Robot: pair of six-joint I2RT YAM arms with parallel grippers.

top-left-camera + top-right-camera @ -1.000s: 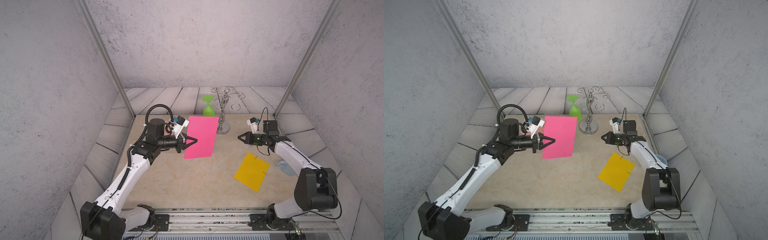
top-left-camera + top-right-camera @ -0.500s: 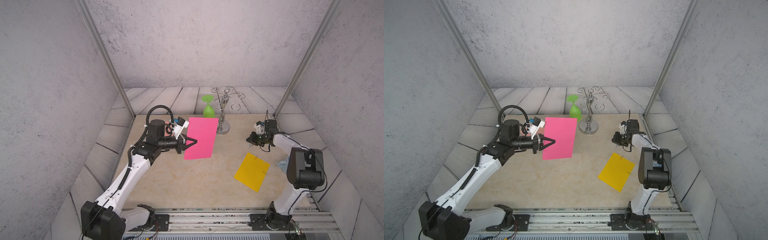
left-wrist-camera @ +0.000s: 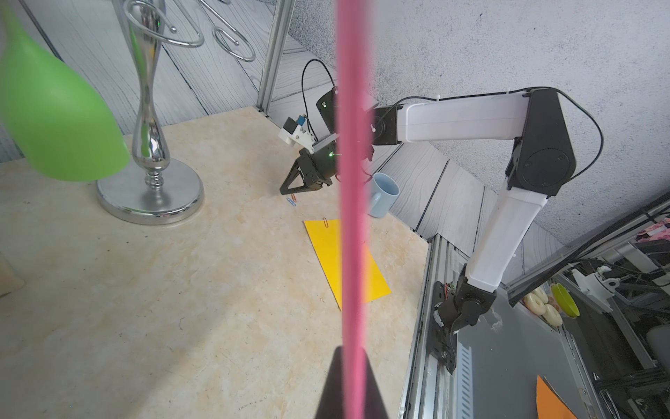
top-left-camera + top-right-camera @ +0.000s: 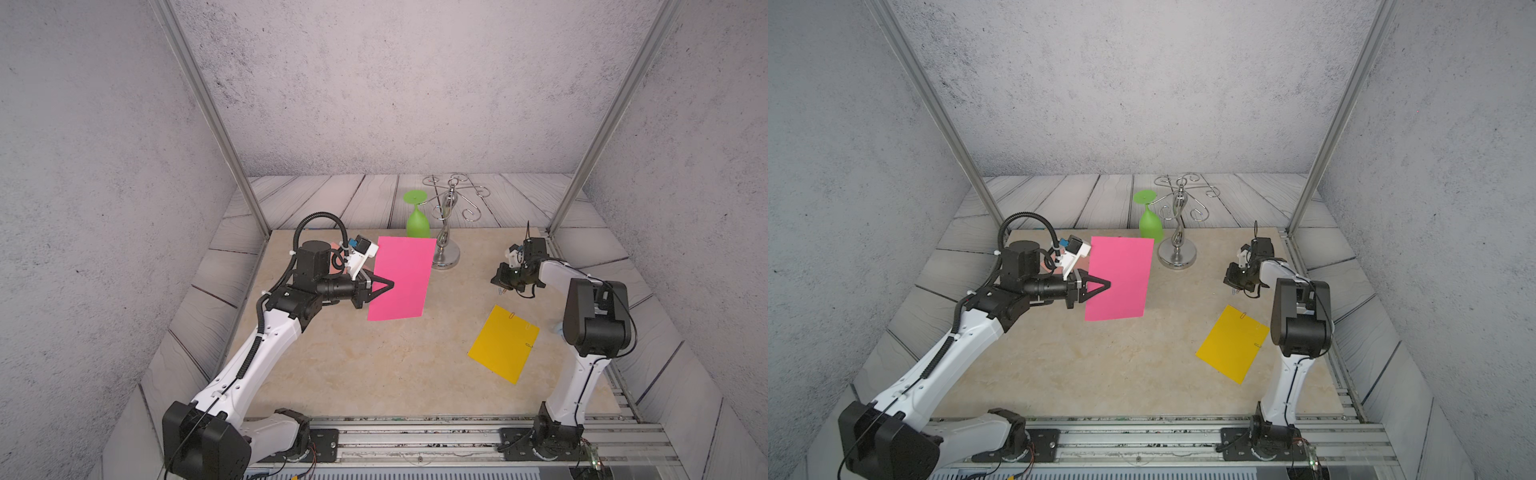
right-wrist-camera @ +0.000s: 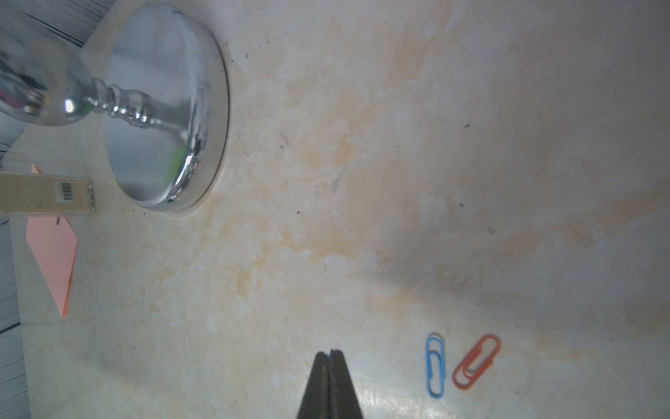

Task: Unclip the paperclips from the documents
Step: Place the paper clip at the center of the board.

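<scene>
Beige marbled tabletop [image 4: 353, 374] — yellow document [image 4: 503, 345] — grey walls [image 4: 395, 83]

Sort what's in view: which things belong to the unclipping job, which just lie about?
Job: magenta paper sheet, golden yellow paper sheet, salmon pink paper sheet, loose blue wire paperclip, loose red wire paperclip.
Lying about: curly chrome wire stand, green plastic goblet, pale blue ceramic mug.

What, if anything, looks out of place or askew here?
The magenta sheet is off the table, held upright in the left gripper. The yellow sheet lies askew with two paperclips clipped to its edges. A blue paperclip and a red paperclip lie loose on the table near the shut right gripper.
</scene>
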